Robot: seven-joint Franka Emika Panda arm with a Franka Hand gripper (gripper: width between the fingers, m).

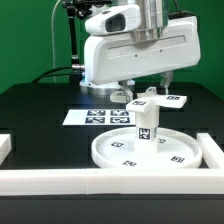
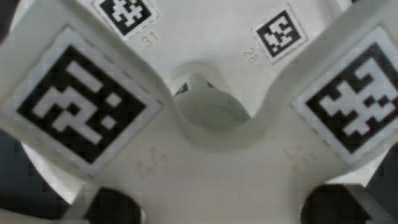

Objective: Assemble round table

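Gripper (image 1: 147,92): hangs from the white arm body over the middle of the scene in the exterior view, its lower end at the cross-shaped piece (image 1: 150,99); the jaws are pressed on that piece, holding it, the arm housing and the part itself covering the tips. Cross-shaped piece: white, tagged, sits atop the short post (image 1: 146,127), one arm reaching toward the exterior view's right. Post: white, upright, tags on its sides, standing at the centre of the round disc (image 1: 112,151). Round disc: large, white, rimmed, lying flat on the table (image 1: 40,110) near the front, several tags on its face. Marker board (image 1: 92,117): thin white sheet of tags, flat on the table behind the disc, partly hidden by the post and arm. Table: black, matt. Border wall (image 1: 60,180): white, low, running along the front edge and up both sides. Room: green backdrop behind, dark cables to the exterior view's left of the arm. Wrist view: filled by the cross-shaped piece (image 2: 210,105) seen close, white arms carrying large tags around a round central hub; two dark fingertips (image 2: 116,204) show at the frame edge, blurred and cut off, holding the part.
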